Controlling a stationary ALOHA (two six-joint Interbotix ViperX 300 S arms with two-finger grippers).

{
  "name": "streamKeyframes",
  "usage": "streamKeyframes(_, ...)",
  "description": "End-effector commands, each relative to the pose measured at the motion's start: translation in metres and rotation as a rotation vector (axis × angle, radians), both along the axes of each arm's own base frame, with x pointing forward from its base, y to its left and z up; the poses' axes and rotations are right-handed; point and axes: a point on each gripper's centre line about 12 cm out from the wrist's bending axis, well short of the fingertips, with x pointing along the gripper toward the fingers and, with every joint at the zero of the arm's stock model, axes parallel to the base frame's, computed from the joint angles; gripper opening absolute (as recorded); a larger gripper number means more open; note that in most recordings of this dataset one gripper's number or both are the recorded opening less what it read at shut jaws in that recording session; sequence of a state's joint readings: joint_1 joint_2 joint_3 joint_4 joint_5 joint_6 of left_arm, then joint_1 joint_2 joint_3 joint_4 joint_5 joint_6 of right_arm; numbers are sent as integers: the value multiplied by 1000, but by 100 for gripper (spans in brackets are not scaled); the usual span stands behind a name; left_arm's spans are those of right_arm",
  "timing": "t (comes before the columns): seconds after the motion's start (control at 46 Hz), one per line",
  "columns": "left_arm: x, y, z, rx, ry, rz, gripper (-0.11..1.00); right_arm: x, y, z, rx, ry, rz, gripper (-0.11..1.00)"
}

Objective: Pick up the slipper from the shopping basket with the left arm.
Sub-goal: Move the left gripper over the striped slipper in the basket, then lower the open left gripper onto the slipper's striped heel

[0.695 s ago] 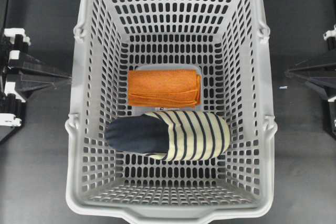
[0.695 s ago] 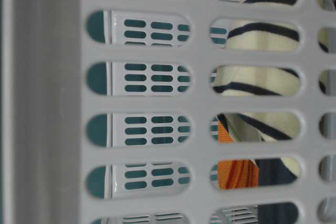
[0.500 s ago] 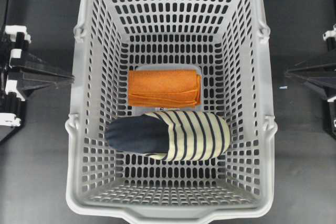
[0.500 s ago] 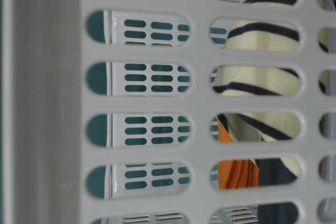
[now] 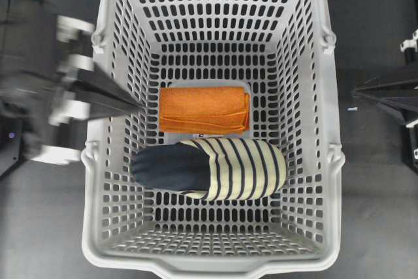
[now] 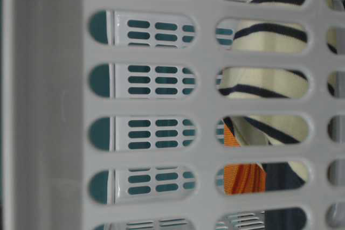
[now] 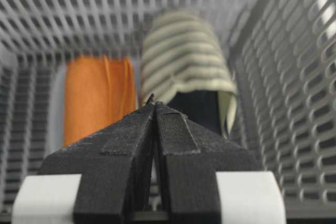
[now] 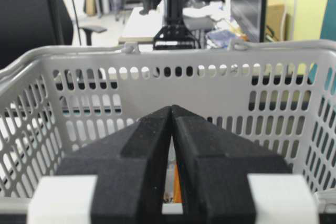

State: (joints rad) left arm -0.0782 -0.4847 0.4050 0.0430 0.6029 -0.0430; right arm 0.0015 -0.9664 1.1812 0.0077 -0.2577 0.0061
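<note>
The slipper (image 5: 215,168), cream with navy stripes and a dark navy heel, lies sole down on the floor of the grey shopping basket (image 5: 209,267), heel to the left. My left gripper (image 5: 139,104) is shut and empty. It reaches over the basket's left wall, blurred by motion, its tip near the left end of the orange cloth. In the left wrist view the shut tips (image 7: 154,104) point at the slipper (image 7: 186,56) ahead, apart from it. My right gripper (image 5: 358,91) is shut and stands outside the basket's right wall.
A folded orange cloth (image 5: 204,109) lies just behind the slipper, not touching it; it also shows in the left wrist view (image 7: 94,95). The basket's tall slotted walls (image 8: 184,85) surround both. The table-level view shows the slipper (image 6: 264,82) through the wall slots.
My left arm has swung right from outside the basket, over its left wall, so its tip is now inside. The right arm, slipper and cloth have not moved.
</note>
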Motion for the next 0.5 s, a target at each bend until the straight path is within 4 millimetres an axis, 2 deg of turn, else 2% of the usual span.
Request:
streamKeyframes(0.0,27,-6,4,8,84,-7,0,1,-1,2,3,-2,-4,-1)
streamKeyframes(0.196,76,-16,-8,22,227,-18,0,1,-1,1,5,5,-5,-1)
streamKeyframes(0.326,99,-20,-22,31,303,-19,0,0,-1,1,3,3,-3,-1)
streamKeyframes(0.478,117,-22,-37,35,368,-15,2,-1,-1,1,5,0,-4,-1)
